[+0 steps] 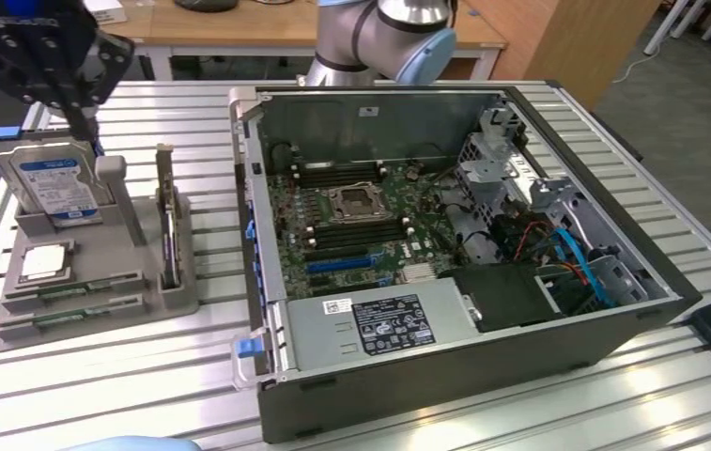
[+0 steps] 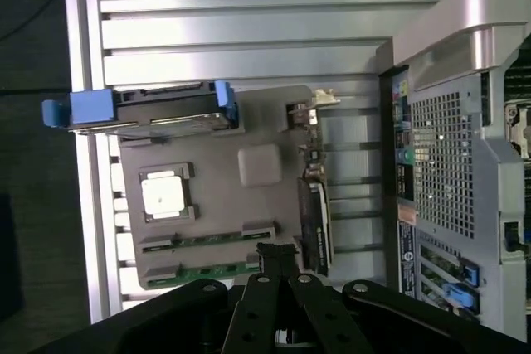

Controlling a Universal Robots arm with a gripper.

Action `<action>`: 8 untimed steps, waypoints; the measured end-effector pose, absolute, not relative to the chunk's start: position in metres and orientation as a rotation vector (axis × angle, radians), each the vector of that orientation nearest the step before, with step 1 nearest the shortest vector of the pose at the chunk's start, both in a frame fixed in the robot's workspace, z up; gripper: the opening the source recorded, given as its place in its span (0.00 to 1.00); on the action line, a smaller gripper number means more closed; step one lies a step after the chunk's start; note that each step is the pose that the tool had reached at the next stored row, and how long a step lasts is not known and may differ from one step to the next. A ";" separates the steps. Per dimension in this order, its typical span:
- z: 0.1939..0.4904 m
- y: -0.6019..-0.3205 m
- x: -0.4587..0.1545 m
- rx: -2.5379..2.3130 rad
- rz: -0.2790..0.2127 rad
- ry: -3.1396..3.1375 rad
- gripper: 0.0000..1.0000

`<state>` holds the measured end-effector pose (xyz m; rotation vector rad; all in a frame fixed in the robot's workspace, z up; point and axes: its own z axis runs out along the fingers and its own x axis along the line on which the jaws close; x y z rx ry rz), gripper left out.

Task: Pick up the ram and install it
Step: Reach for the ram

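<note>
A: Logged the ram (image 1: 80, 285) (image 2: 207, 240) lying flat in the grey holder (image 1: 111, 249) (image 2: 220, 205), just beside a second stick (image 1: 77, 315) (image 2: 211, 271) of the same kind. Cannot say which of the two is meant.

B: Noted. State of the gripper (image 1: 80, 127) (image 2: 276, 253)?

A: Read as closed on nothing. Hanging above the holder, near the hard drive (image 1: 48, 183) (image 2: 149, 109) in the exterior view. Apart from both sticks.

B: Risks from here?

A: Judged, not seen:
- Striking the board with closed fingers instead of straddling it.
- Catching the neighbouring stick or the holder's ridge, given so little room between the two.
- Brushing the upright card (image 1: 170, 225) (image 2: 315, 213) just beside.
- Over at the computer case (image 1: 455, 371) (image 2: 448, 155), jamming a tilted or reversed stick in the memory slots (image 1: 336, 172).
</note>
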<state>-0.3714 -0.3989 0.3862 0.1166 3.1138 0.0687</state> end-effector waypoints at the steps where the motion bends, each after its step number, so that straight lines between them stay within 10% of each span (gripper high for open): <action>1: 0.386 -0.399 -0.376 0.116 0.069 3.114 0.10; 8: 0.385 -0.399 -0.408 0.116 0.069 3.114 0.10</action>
